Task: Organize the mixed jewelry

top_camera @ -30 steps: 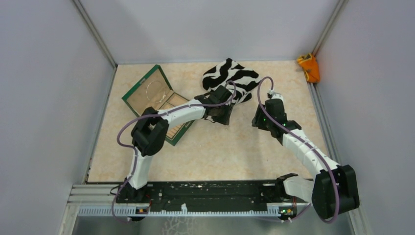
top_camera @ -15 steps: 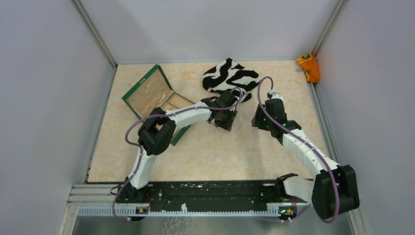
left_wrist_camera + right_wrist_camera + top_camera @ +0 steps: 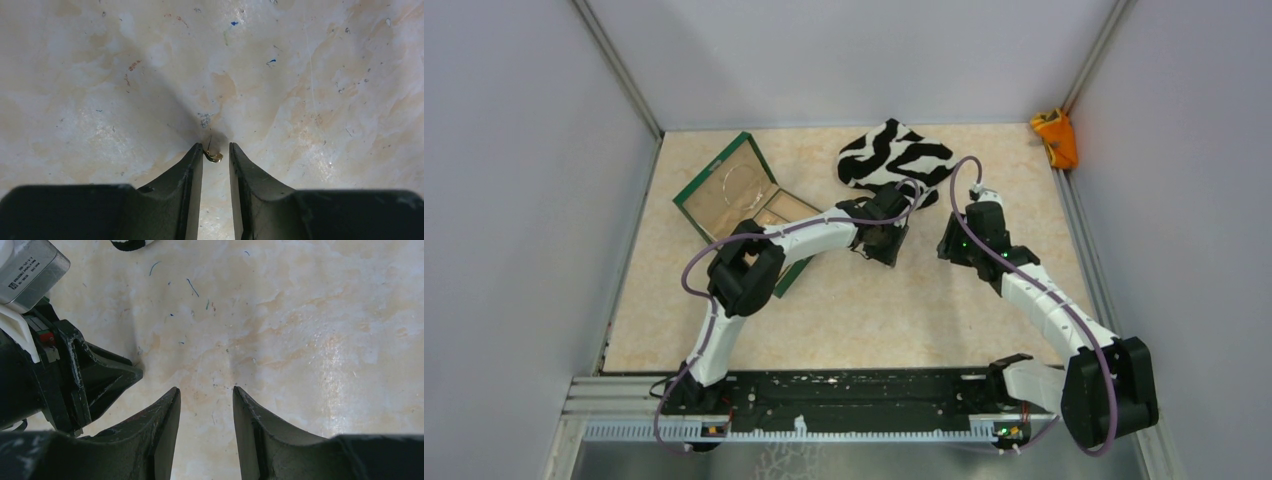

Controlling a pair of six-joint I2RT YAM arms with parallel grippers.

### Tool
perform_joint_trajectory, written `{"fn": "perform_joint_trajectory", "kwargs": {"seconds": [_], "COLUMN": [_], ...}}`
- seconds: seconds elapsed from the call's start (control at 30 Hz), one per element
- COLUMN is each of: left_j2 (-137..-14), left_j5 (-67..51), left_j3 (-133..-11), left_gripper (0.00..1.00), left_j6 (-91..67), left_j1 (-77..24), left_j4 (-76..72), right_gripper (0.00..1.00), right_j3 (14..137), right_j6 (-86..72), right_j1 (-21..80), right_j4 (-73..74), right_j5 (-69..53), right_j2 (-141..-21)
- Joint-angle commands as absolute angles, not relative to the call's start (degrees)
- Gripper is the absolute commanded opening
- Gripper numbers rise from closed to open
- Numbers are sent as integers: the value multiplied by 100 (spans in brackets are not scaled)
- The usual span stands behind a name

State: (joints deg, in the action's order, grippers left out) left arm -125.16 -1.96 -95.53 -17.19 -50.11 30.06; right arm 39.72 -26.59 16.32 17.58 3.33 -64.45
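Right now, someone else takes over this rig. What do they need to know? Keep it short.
Left gripper: jaws narrowly apart, low over the beige marbled tabletop, straddling a tiny gold-coloured jewelry piece. The piece touches one finger and is not clamped.
Right gripper: jaws open, empty, over bare table beside the left one.
Thin silvery wire hoop: lying in the open lid of the dark green box with tan wooden compartments.
Done: hoop boxed.
Left: close on the gold piece and carry it to the box. No other pieces are visible; the black-and-white zebra-striped cloth could hide some.
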Motion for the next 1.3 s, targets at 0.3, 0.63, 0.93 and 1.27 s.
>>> {"fn": "perform_joint_trajectory", "kwargs": {"seconds": [0.3,0.63,0.93,1.27], "left_j2": [-12761,-12570,-12392,-12208], "left_j5": [-126,-53,-53,160], "left_j3": [-9552,-9445,-9404,-9251], "left_gripper": [28,24,25,30], "left_j6": [-1694,-1657,-1594,-1660], "left_j1": [-5045,-5045,-5045,-5045], "left_j4": [3284,3323,3322,3255], "right_gripper": [43,43,43,43], "right_j3": [3990,3981,3990,3981], "right_j6": [-2610,-2629,-2637,-2646], "right_j1": [1608,1608,1608,1608], "right_j4": [1524,1503,1488,1481], "right_j5": [272,220,195,187], "right_j2": [-6354,-6375,-6383,-6388]}}
